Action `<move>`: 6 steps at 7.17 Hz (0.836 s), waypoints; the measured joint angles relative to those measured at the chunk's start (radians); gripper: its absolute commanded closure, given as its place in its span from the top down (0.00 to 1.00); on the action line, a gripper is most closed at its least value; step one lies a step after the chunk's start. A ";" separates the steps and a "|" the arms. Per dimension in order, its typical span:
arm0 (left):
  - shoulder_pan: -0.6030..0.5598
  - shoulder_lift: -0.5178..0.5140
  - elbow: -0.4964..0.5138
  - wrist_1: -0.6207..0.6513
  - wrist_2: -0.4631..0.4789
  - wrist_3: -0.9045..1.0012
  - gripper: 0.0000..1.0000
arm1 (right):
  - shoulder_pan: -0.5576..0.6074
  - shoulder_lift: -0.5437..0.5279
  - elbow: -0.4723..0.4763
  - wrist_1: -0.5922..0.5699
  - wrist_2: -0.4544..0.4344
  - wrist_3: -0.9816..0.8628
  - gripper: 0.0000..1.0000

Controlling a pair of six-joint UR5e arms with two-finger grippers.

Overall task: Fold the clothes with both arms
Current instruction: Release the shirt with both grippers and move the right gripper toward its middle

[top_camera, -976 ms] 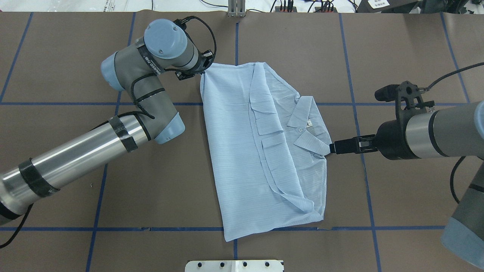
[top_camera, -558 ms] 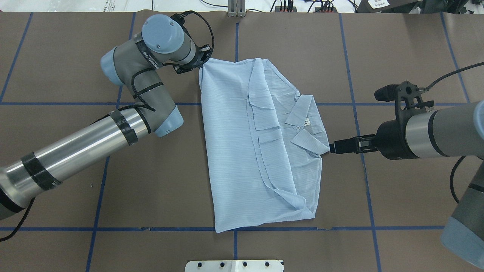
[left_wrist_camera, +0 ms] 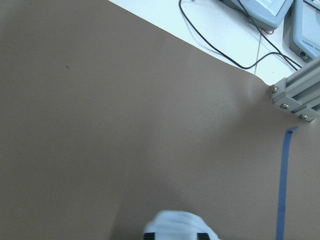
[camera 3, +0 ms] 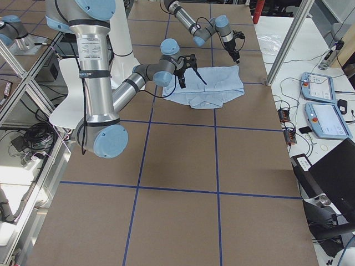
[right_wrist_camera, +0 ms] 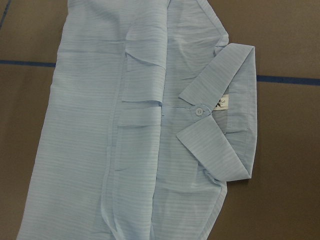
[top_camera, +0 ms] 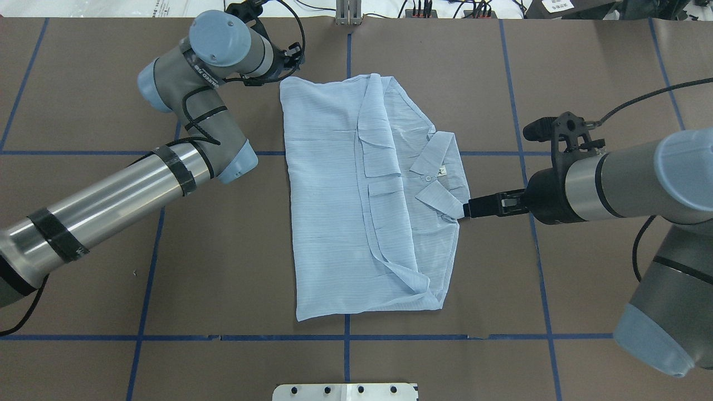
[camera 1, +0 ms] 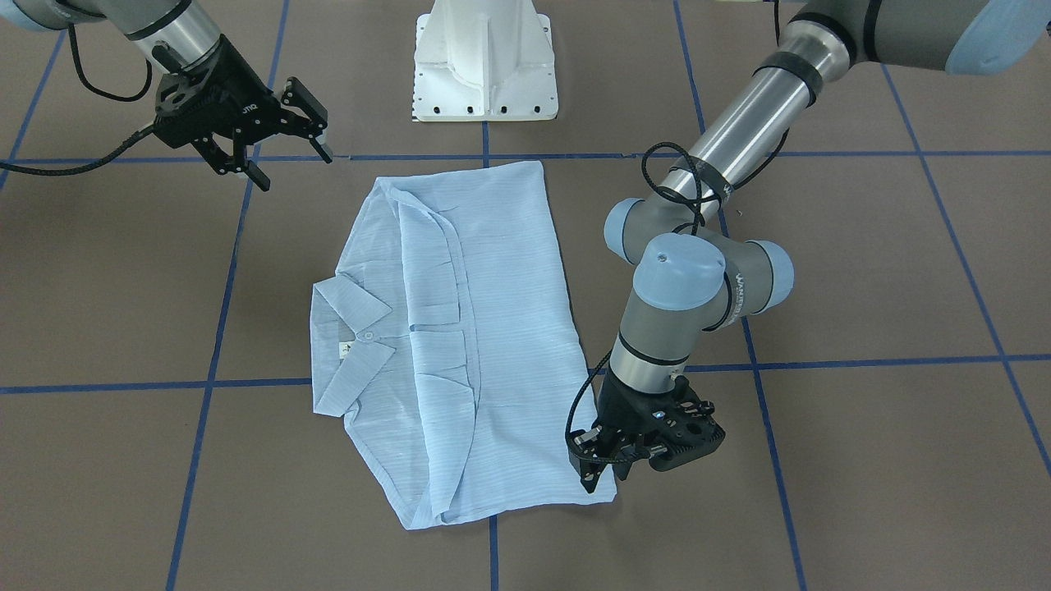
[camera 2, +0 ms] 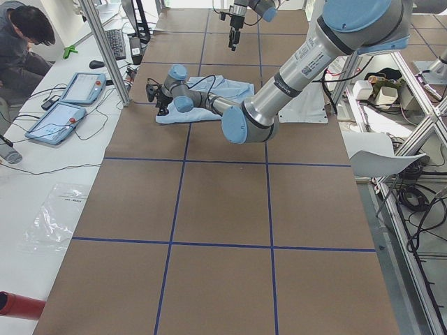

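Observation:
The pale-blue shirt [top_camera: 334, 195] lies folded on the brown table, collar and white label toward my right arm. It also shows in the front view [camera 1: 493, 328] and fills the right wrist view [right_wrist_camera: 100, 125]. My left gripper [top_camera: 285, 71] is opening to let go of the shirt's far left corner, low over the table [camera 1: 595, 476]. A bit of loose cloth shows at the bottom of the left wrist view [left_wrist_camera: 177, 225]. My right gripper [camera 1: 294, 170] is open and empty, raised above the table beside the collar side [top_camera: 467, 210].
The white pedestal base [camera 1: 484, 66] stands at the robot's edge of the table. Blue tape lines [top_camera: 345, 337] cross the brown cover. An aluminium frame post [left_wrist_camera: 295, 95], cables and tablets [camera 2: 70, 105] sit past the far edge, with an operator [camera 2: 21, 42] there.
My left gripper has moved farther away and to the left, dragging the shirt with it. The right gripper has shifted left, following the collar edge.

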 measured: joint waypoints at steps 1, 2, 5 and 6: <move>-0.020 0.028 -0.068 0.058 -0.059 0.031 1.00 | -0.004 0.046 -0.035 -0.004 -0.001 -0.002 1.00; -0.032 0.086 -0.182 0.140 -0.090 0.066 1.00 | -0.018 0.098 -0.080 -0.005 -0.013 -0.003 1.00; -0.044 0.297 -0.608 0.400 -0.108 0.168 1.00 | -0.165 0.168 -0.161 -0.007 -0.221 -0.008 0.97; -0.044 0.327 -0.675 0.442 -0.111 0.178 1.00 | -0.230 0.177 -0.176 -0.023 -0.311 -0.025 0.94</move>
